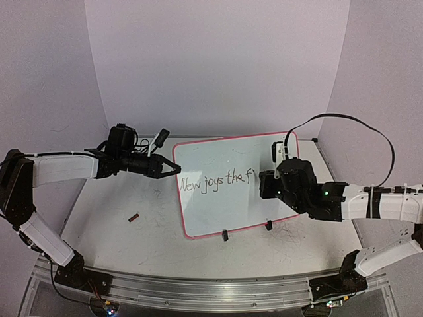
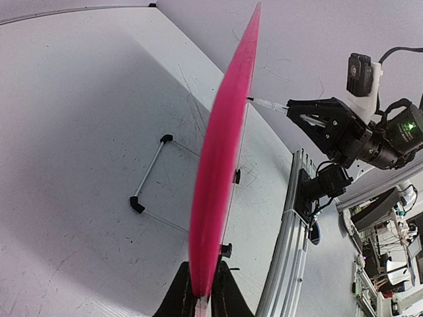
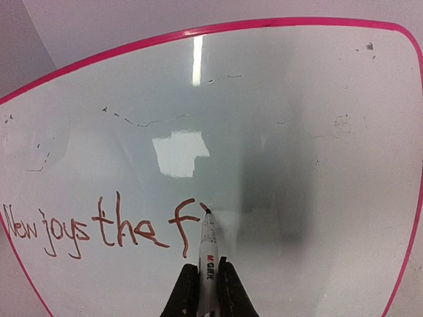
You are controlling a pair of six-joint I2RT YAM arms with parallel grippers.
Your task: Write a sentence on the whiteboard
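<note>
Whiteboard (image 1: pixel 225 205) edge clamped in left jaws; right jaws grip marker (image 3: pixel 207 254), tip just right of sentence (image 3: pixel 124 231).

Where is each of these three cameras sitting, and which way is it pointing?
Top view: above and behind the arms, looking down at the whiteboard and its sentence; the left arm and right arm show.
Left wrist: on the left arm, looking along the whiteboard's pink edge; the left jaws grip it.
Right wrist: on the right arm, facing the writing; the right jaws hold the marker.
All share the whiteboard.
</note>
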